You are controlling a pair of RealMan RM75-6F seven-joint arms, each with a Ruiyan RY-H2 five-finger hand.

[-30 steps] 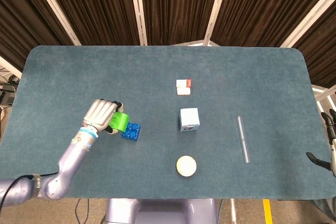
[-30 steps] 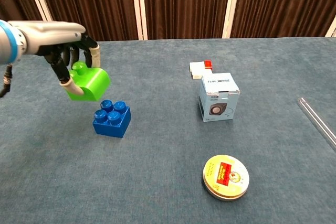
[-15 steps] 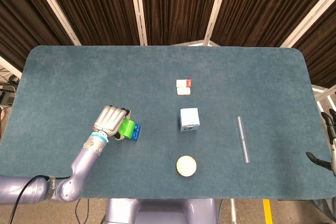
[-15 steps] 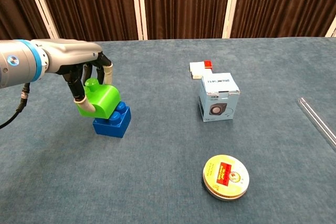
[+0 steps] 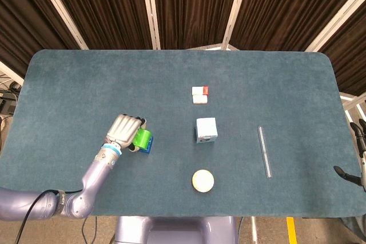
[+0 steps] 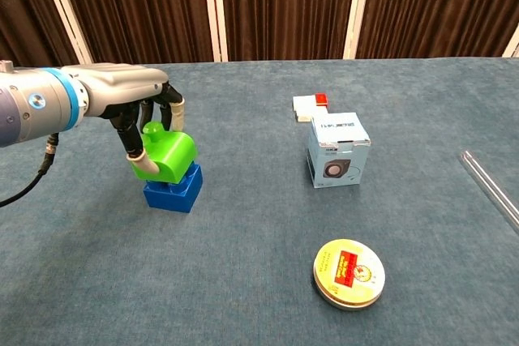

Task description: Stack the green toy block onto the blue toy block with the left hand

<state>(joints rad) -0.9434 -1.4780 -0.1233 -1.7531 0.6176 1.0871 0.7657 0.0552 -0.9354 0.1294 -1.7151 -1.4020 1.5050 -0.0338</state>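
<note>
My left hand (image 6: 144, 111) (image 5: 124, 131) grips the green toy block (image 6: 168, 156) (image 5: 142, 138) from above. The green block is tilted and rests on top of the blue toy block (image 6: 173, 190) (image 5: 147, 146), which sits on the teal tabletop at the left. In the head view the green block covers most of the blue one. My right hand (image 5: 359, 152) shows only at the right edge of the head view, off the table, with its fingers apart and nothing in it.
A small white and blue box (image 6: 336, 150) stands mid-table. A white and red block (image 6: 309, 105) lies behind it. A round yellow tin (image 6: 348, 273) sits near the front. A thin clear rod (image 5: 265, 151) lies to the right.
My left hand carried the green block rightward and down, from above and left of the blue block to resting on top of it. The right hand stayed at the edge.
</note>
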